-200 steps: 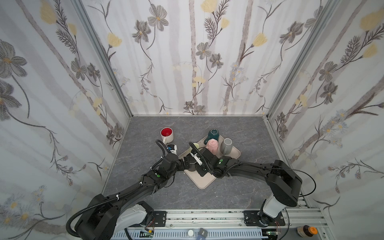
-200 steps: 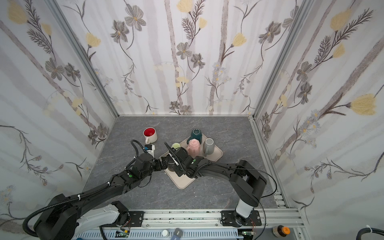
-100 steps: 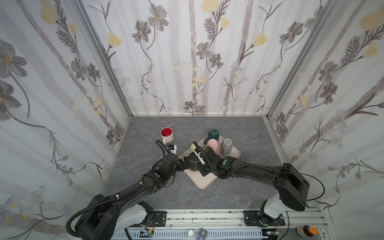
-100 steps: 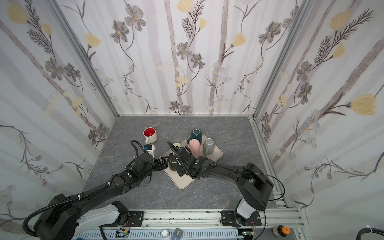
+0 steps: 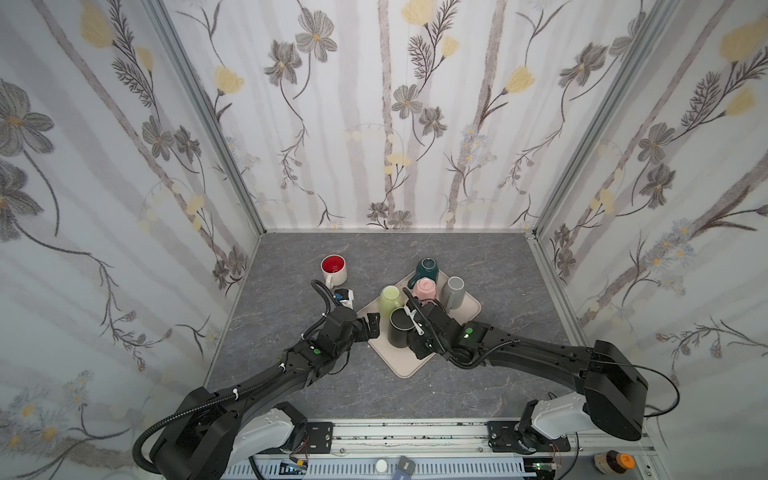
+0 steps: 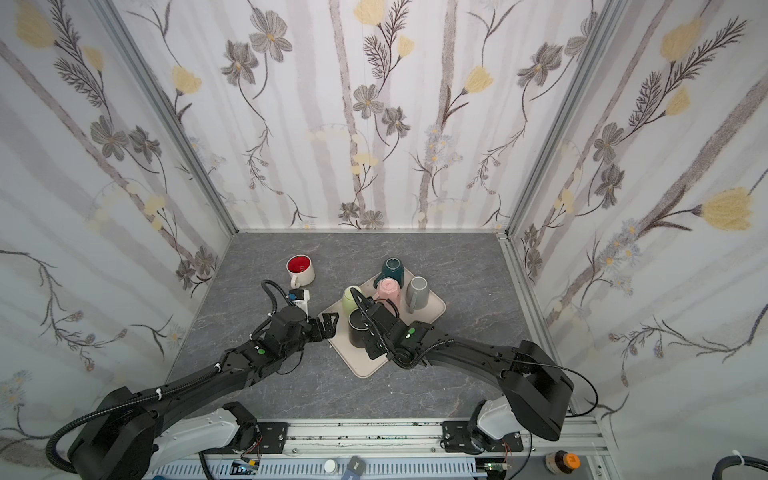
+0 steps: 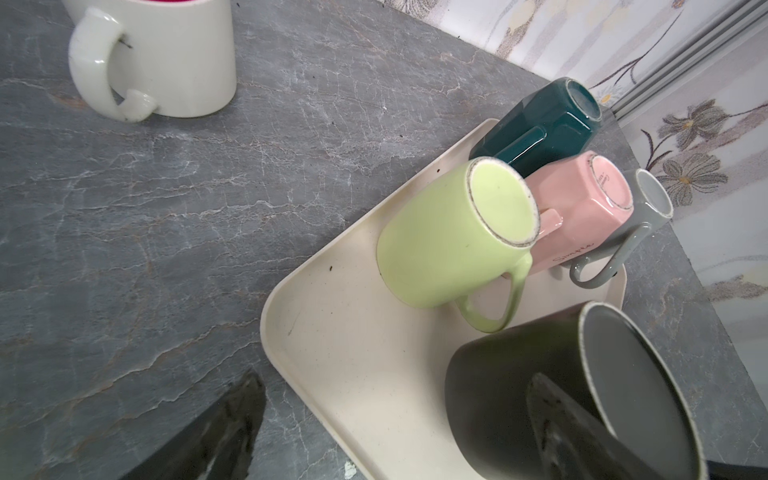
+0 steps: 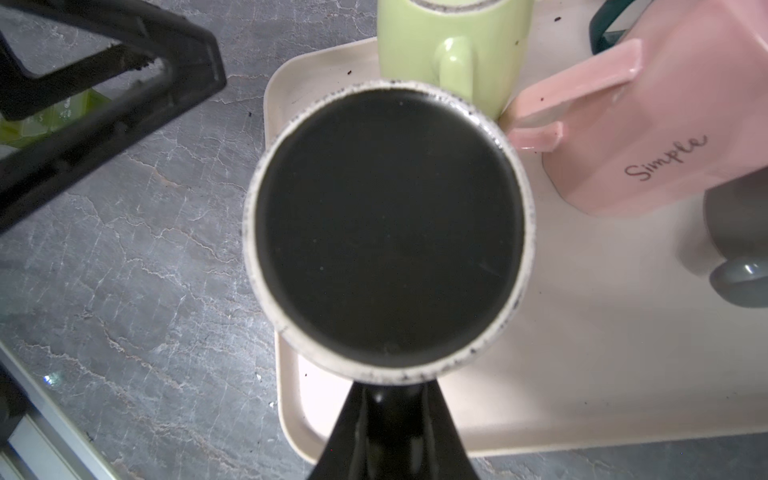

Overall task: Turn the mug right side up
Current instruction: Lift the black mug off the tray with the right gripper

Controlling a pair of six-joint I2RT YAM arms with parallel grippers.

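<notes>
A black mug (image 5: 398, 332) (image 6: 356, 332) stands bottom up over the near left part of the beige tray (image 5: 409, 365). Its flat base with a speckled pale ring fills the right wrist view (image 8: 386, 224). My right gripper (image 8: 388, 399) (image 5: 417, 332) is shut on the mug's handle, on the side towards the right arm. My left gripper (image 5: 371, 326) (image 6: 328, 326) is open just left of the mug, over the tray's left edge. In the left wrist view one finger (image 7: 582, 436) lies in front of the mug (image 7: 519, 374). Nothing is between the left fingers.
Behind the black mug, green (image 5: 390, 300), pink (image 5: 426, 289), teal (image 5: 428, 270) and grey (image 5: 455, 291) mugs crowd the tray bottom up. A white mug with a red inside (image 5: 333, 268) stands upright on the grey table at back left. Patterned walls close three sides.
The right arm's elbow has swung out to the right while its gripper stays shut on the black mug's handle. The mug has shifted slightly right. The left arm has stayed put.
</notes>
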